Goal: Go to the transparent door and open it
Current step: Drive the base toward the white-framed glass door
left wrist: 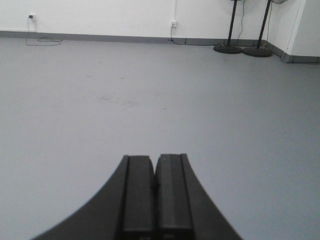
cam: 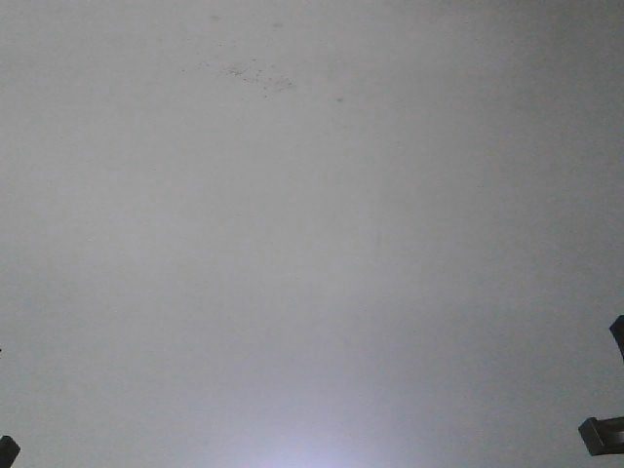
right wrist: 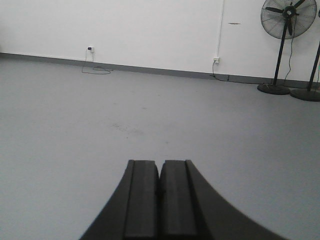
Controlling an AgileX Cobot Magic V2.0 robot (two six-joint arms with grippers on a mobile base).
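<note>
The transparent door is out of view in every frame. My left gripper (left wrist: 155,159) is shut, its two black fingers pressed together with nothing between them, pointing over bare grey floor. My right gripper (right wrist: 160,163) is likewise shut and empty above the same grey floor. In the front view only grey floor shows, with small dark bits of the arms at the lower left corner (cam: 6,450) and the right edge (cam: 606,429).
A white wall (right wrist: 150,30) with a grey skirting runs across the far side, with wall sockets (right wrist: 216,60) and a cable on the floor (right wrist: 96,71). A standing fan (right wrist: 285,30) and round fan bases (left wrist: 227,48) stand at the far right. Floor stain (left wrist: 117,101) ahead.
</note>
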